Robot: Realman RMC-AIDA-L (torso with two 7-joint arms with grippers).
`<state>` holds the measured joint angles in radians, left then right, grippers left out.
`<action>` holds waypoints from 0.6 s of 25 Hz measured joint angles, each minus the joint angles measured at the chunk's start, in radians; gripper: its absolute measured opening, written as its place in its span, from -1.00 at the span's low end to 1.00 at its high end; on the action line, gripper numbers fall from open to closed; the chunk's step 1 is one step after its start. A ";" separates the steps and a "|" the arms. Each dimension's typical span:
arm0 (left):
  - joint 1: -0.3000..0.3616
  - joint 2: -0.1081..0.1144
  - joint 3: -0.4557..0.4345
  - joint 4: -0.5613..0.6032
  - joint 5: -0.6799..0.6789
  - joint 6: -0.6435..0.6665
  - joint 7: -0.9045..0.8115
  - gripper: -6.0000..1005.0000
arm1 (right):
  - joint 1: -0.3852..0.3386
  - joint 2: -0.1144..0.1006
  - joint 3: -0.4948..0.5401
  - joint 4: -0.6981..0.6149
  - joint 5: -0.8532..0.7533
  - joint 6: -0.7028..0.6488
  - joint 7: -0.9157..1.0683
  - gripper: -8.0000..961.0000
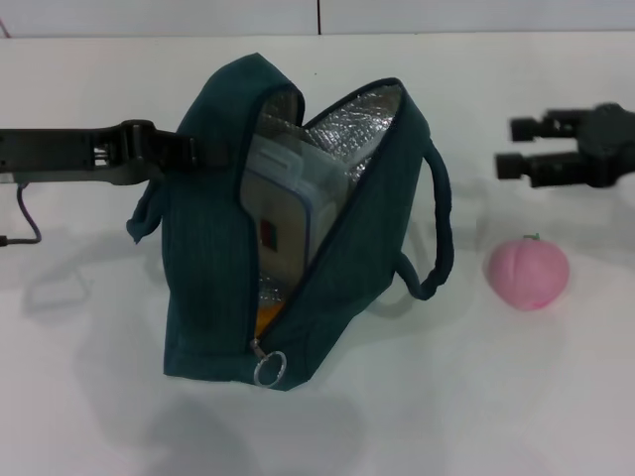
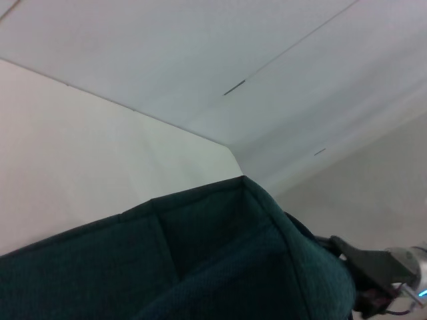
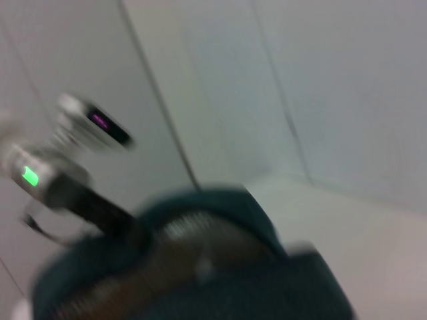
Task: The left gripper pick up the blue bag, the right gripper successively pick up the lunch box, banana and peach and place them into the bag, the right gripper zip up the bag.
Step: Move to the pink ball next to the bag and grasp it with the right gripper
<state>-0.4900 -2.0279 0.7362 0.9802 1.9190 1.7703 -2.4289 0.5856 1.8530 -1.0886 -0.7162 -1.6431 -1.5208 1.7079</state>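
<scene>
The blue bag [image 1: 213, 268] stands near the middle of the white table [image 1: 476, 416], its zipper open wide so the shiny silver lining [image 1: 352, 129] shows, with the clear lunch box [image 1: 283, 213] standing up inside and a bit of the orange-yellow banana [image 1: 266, 319] peeking out low down. The left gripper [image 1: 184, 149] pinches the bag's top edge on the left side. The right gripper [image 1: 521, 147] hangs spread apart, holding nothing, off to the right above the round pink peach [image 1: 527, 273], which sits on the table just beside the bag's loop handle [image 1: 437, 223].

One blue bag [image 1: 213, 278], one lunch box [image 1: 283, 213], one peach [image 1: 527, 274], two end effectors: left [image 1: 184, 149], right [image 1: 508, 147].
</scene>
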 joint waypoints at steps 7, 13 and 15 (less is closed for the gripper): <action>0.002 -0.002 0.000 -0.003 0.000 -0.008 0.006 -0.92 | 0.021 -0.014 0.006 -0.071 -0.287 0.022 0.172 0.61; -0.001 -0.004 0.000 -0.003 0.000 -0.009 0.006 -0.92 | 0.073 0.031 -0.001 -0.211 -0.542 -0.036 0.330 0.60; -0.001 -0.005 0.000 -0.003 0.000 -0.009 0.006 -0.92 | 0.080 0.045 0.000 -0.251 -0.575 -0.058 0.353 0.60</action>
<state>-0.4909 -2.0329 0.7364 0.9770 1.9188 1.7616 -2.4225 0.6661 1.8981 -1.0891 -0.9671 -2.2178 -1.5789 2.0605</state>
